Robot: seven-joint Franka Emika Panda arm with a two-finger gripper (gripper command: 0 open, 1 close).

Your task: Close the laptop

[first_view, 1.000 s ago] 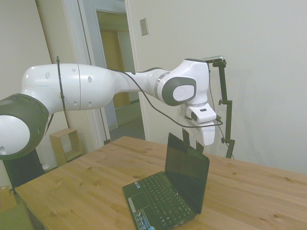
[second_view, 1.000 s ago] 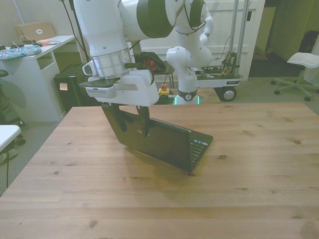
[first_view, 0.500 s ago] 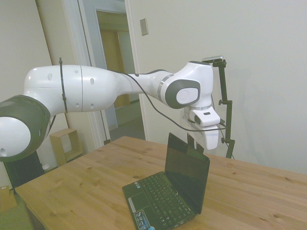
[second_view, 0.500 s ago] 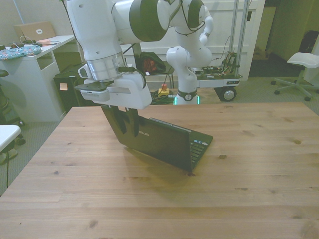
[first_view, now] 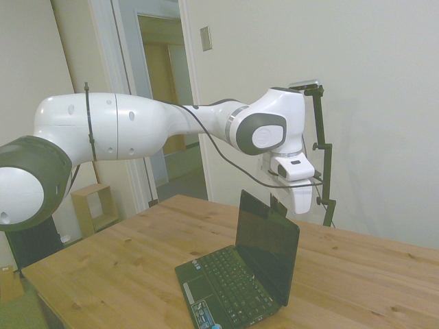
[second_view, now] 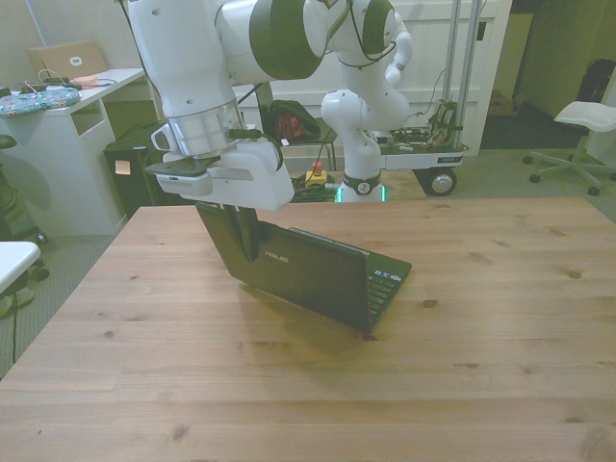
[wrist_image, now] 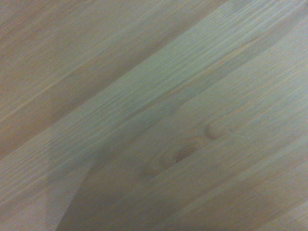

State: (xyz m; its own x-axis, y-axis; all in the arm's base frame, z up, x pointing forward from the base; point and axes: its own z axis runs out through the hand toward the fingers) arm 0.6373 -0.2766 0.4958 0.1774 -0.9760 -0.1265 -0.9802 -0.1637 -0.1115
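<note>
The laptop (first_view: 255, 266) (second_view: 313, 274) stands open on the wooden table (second_view: 433, 366), its lid upright and slightly tilted back, with the keyboard facing away from the front camera. My gripper (first_view: 278, 203) (second_view: 244, 239) hangs just behind the lid's top edge, near the upper corner at the front view's left. Its dark fingers point down and are drawn together, shut on nothing. Whether they touch the lid's back I cannot tell. The wrist view shows only blurred table wood (wrist_image: 159, 120) with a shadow.
Beyond the table's far edge are a white desk (second_view: 67, 106) at the front view's left, a wheeled cart (second_view: 423, 154) behind the robot base and an office chair (second_view: 577, 120) at the right. Bare wood surrounds the laptop.
The fingers have come together from a wide-open stance. The hand has shifted a little toward the front view's left, behind the lid's top edge. The lid has not moved.
</note>
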